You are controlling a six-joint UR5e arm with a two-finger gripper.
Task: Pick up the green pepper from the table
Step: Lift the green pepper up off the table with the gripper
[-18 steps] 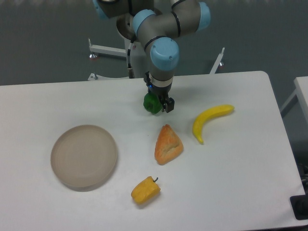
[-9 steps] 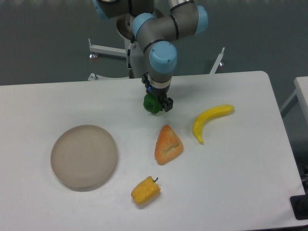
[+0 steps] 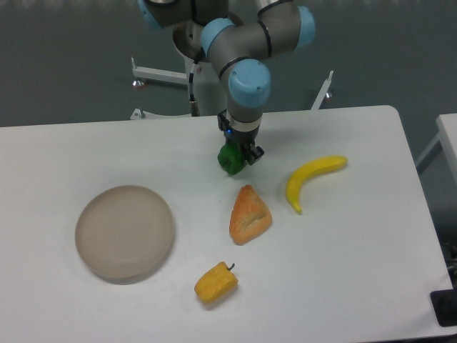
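The green pepper (image 3: 230,160) is small, glossy and dark green. It sits between the fingers of my gripper (image 3: 236,158), which is shut on it at the back middle of the white table (image 3: 343,271). The arm comes down on it from above and hides its top. I cannot tell whether the pepper touches the tabletop or hangs just above it.
An orange-red wedge of food (image 3: 249,214) lies just in front of the gripper. A banana (image 3: 312,179) lies to the right. A yellow pepper (image 3: 216,282) lies near the front. A round beige-grey plate (image 3: 125,232) sits at the left.
The gripper has closed on the green pepper. Nothing else has moved.
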